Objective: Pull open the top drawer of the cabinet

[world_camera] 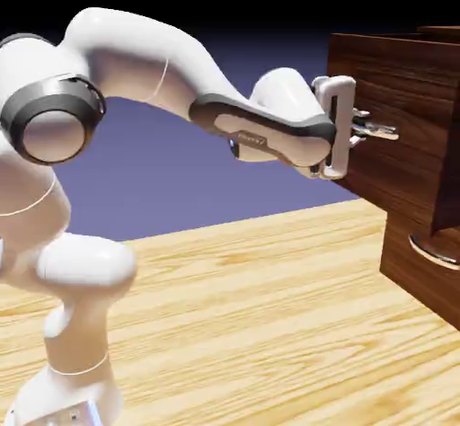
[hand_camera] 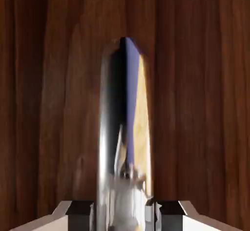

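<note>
The white arm's two-finger tool [world_camera: 367, 128] reached level toward the exterior view's right and met the front of the top drawer [world_camera: 395, 101], the uppermost dark reddish-brown wood-grain box of the tall dark cabinet [world_camera: 422, 271]. That drawer stood pulled out from the cabinet body, its front face well forward of the lower drawer's front beneath it. The tool's fingers were clamped on the drawer's curved silver metal bar handle [world_camera: 382, 130], which lay directly at the fingertips, projecting from the drawer face.

In the hand view, the same shiny handle [hand_camera: 122, 142] rose large from between the two small grey fingertips [hand_camera: 80, 209] at the bottom edge, pressed against them on both sides, with the wood grain of the drawer front [hand_camera: 205, 103] filling everything behind it.

The lower drawer's silver handle [world_camera: 436, 253] sat below and to the right of the tool, untouched. The light wooden surface [world_camera: 260, 325] stretched beneath the arm.
</note>
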You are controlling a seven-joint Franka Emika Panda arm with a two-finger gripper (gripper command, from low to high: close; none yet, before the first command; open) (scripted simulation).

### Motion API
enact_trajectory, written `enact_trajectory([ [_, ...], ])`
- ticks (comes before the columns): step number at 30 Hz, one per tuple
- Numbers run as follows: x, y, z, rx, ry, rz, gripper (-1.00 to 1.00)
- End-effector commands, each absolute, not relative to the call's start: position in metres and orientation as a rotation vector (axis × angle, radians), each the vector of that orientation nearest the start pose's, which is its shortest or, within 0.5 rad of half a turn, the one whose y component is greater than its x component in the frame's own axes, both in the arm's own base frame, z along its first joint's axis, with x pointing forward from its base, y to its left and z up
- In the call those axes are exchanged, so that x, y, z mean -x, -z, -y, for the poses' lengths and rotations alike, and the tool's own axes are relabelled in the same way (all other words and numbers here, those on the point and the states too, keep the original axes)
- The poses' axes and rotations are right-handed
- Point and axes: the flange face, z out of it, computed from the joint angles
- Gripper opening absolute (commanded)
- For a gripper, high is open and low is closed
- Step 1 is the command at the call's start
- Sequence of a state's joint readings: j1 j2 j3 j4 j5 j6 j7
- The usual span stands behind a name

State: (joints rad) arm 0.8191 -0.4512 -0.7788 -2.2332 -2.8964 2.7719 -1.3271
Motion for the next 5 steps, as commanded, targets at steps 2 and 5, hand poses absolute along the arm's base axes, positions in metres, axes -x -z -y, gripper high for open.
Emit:
enact_trajectory([
  [2,-0.469,-0.523,0.006,0.614,0.614,-1.482,1.0],
  [5,-0.451,-0.523,0.007,0.612,0.608,-1.484,1.0],
])
